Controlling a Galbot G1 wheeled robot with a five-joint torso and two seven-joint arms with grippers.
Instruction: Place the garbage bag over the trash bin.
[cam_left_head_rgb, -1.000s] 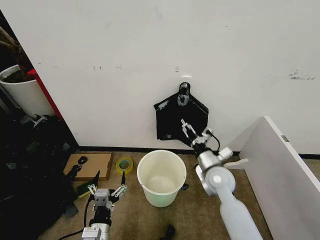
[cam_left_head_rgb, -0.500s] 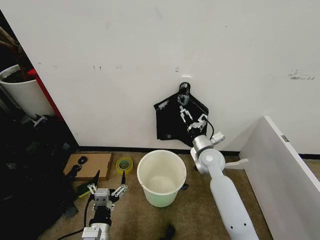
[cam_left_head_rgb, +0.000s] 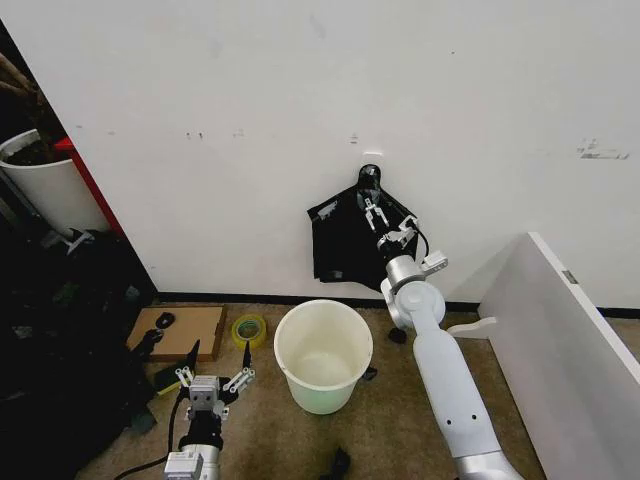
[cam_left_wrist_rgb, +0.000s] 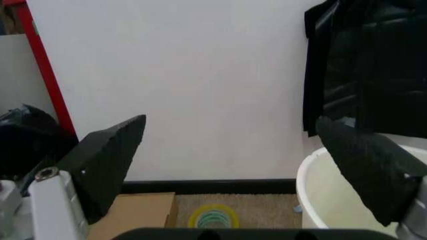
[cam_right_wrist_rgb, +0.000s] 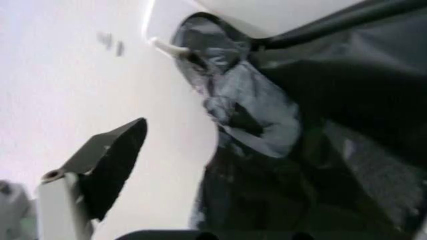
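The garbage bag (cam_left_head_rgb: 345, 240) is glossy, crinkled black plastic hanging from a small hook on the white wall; the hook and the bag's bunched top (cam_right_wrist_rgb: 233, 100) show close up in the right wrist view. My right gripper (cam_left_head_rgb: 380, 214) is open, raised against the bag's upper part just below the hook, and one dark finger (cam_right_wrist_rgb: 110, 160) stands beside the plastic. The trash bin (cam_left_head_rgb: 320, 398), a round cream-white bucket, stands upright on the carpet under the bag, and its rim (cam_left_wrist_rgb: 313, 170) shows in the left wrist view. My left gripper (cam_left_head_rgb: 213, 382) hovers open and low, left of the bin.
A yellow tape roll (cam_left_head_rgb: 248, 329) and a flat cardboard piece (cam_left_head_rgb: 190, 328) lie left of the bin. A white panel (cam_left_head_rgb: 565, 350) leans at the right. A white plant pot, a red strip and a dark heap (cam_left_head_rgb: 60, 350) fill the left side.
My right arm has stretched up and toward the wall, carrying its open gripper from the bag's lower part to just under the hook. The left arm and the bin have stayed put.
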